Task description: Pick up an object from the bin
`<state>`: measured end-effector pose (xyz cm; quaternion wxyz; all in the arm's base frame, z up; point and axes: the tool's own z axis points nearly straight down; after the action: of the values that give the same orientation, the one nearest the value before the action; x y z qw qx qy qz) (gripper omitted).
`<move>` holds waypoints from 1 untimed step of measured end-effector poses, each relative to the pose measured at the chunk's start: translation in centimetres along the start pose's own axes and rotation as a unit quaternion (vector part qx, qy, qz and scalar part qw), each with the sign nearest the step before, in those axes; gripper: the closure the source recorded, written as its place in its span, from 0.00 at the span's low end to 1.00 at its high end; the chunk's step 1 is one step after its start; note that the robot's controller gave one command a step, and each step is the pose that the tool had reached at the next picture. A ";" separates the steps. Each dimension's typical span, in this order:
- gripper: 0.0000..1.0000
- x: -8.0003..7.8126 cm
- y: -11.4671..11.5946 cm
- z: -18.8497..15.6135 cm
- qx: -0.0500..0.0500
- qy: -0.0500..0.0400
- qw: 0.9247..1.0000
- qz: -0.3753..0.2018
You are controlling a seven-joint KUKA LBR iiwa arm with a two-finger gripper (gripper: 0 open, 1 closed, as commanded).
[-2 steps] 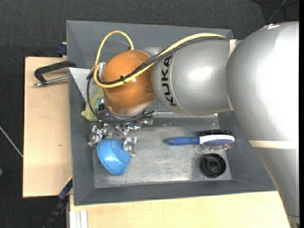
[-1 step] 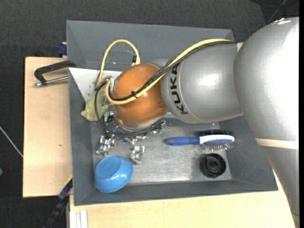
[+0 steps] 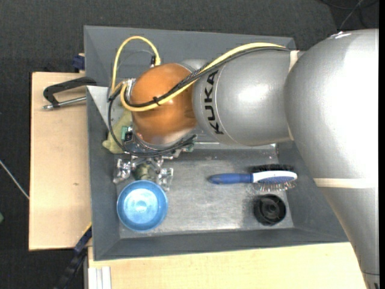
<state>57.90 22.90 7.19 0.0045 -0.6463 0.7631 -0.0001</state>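
Note:
My gripper [image 3: 143,171] hangs low at the bin's left side, under the orange wrist cover. Its two metal fingertips [image 3: 123,168] stand apart, so it is open, and I see nothing held between them. A round blue cup or lid [image 3: 142,205] lies just in front of the fingertips in the near left corner, its far rim almost under them. A yellow-green soft thing [image 3: 114,141] pokes out by the left wall, partly hidden behind the wrist.
A brush with a blue handle and white head [image 3: 255,177] lies right of centre. In front of it, by the near wall, sits a black round thing [image 3: 268,209]. The big arm covers the bin's back half and right side.

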 end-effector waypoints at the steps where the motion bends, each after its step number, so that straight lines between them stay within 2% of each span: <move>1: 0.00 -0.2 -0.1 -0.1 -0.001 0.000 1.000 0.002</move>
<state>58.00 23.05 7.33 0.0035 -0.6449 0.7642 0.0007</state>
